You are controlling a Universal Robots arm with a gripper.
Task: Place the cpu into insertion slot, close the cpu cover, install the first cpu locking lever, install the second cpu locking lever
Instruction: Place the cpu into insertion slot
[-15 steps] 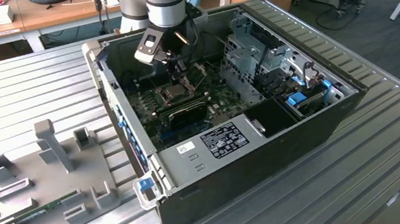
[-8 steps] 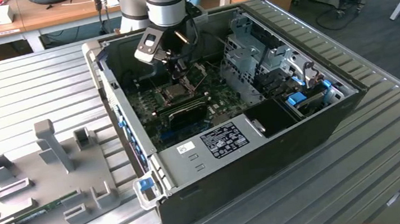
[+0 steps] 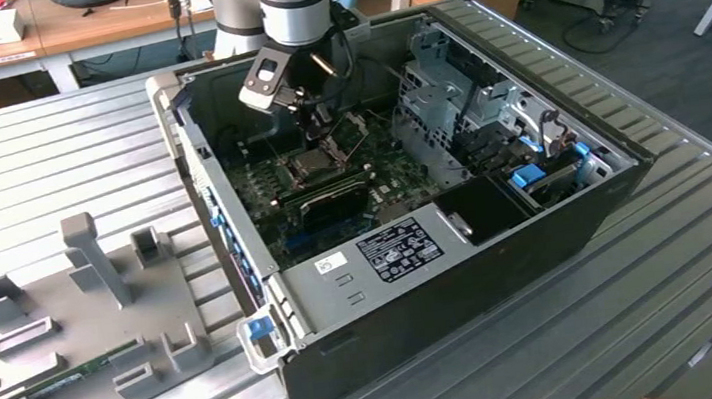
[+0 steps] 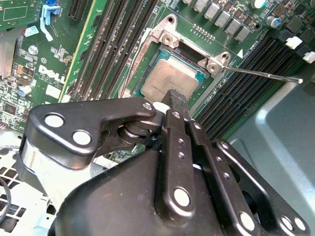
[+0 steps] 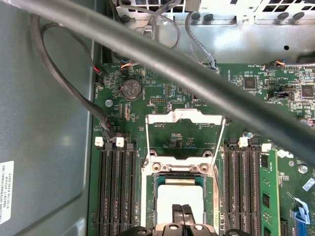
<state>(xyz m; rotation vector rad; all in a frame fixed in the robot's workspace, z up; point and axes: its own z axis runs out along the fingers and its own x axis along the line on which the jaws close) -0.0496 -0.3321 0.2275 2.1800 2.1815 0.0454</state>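
Inside the insertion slot [image 5: 178, 167] sits the pale square cpu [image 5: 179, 196]; cpu cover [image 5: 186, 116] raised.

printed label [image 3: 400, 252] on computer case [image 3: 476, 307], wording seemingly too small

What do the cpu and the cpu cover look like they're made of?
The cpu: its top face looks like metal, matte silver-tan with soft, dull reflections. What lies beneath that face cannot be told. The cpu cover: apparently thin stamped sheet metal, bright silver, with crisp edges and a square window cut through it that shows the green board behind.
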